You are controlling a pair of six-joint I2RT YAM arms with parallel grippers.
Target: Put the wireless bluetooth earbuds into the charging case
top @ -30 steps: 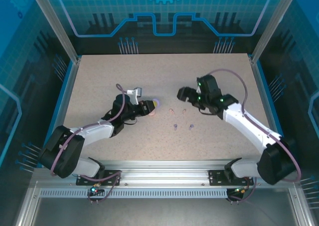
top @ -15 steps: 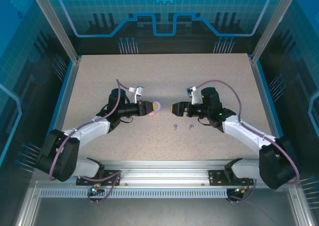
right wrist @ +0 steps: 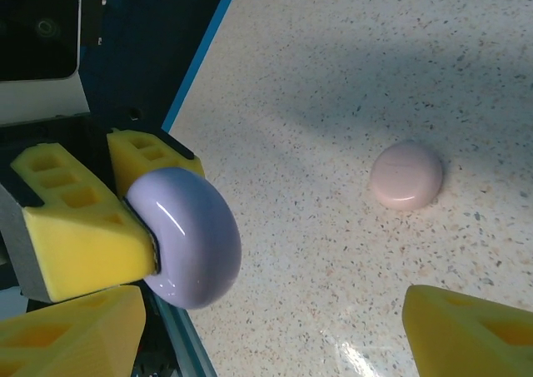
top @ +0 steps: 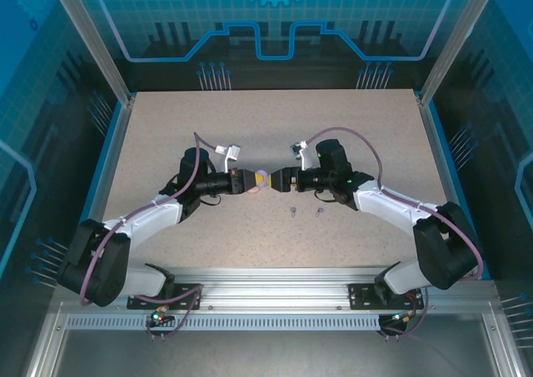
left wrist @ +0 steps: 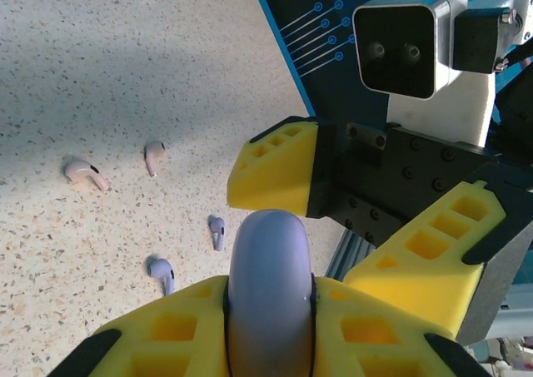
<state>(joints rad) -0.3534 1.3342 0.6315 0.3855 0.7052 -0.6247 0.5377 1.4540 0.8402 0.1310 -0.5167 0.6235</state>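
My left gripper [top: 252, 180] is shut on a round purple charging case [top: 261, 177], held edge-on above the table's middle. In the left wrist view the case [left wrist: 269, 294] sits clamped between my yellow fingers. My right gripper [top: 279, 179] faces it nose to nose, open, with its fingers [left wrist: 275, 169] on either side of the case's free edge and not touching it. From the right wrist the case [right wrist: 187, 235] bulges out of the left fingers [right wrist: 71, 227]. Two purple earbuds [left wrist: 217, 230] [left wrist: 161, 271] and two pale pink earbuds [left wrist: 83, 173] [left wrist: 154, 155] lie loose on the table.
A shut pink case [right wrist: 405, 175] lies on the table beyond the held one. The two purple earbuds [top: 293, 211] [top: 319, 212] lie just in front of the right gripper. The speckled tabletop [top: 166, 127] is bare at the back and at both sides.
My right arm swung left and dropped, bringing its open gripper up against the held case, jaws narrowing slightly. My left gripper turned the case a little, nearly in place.
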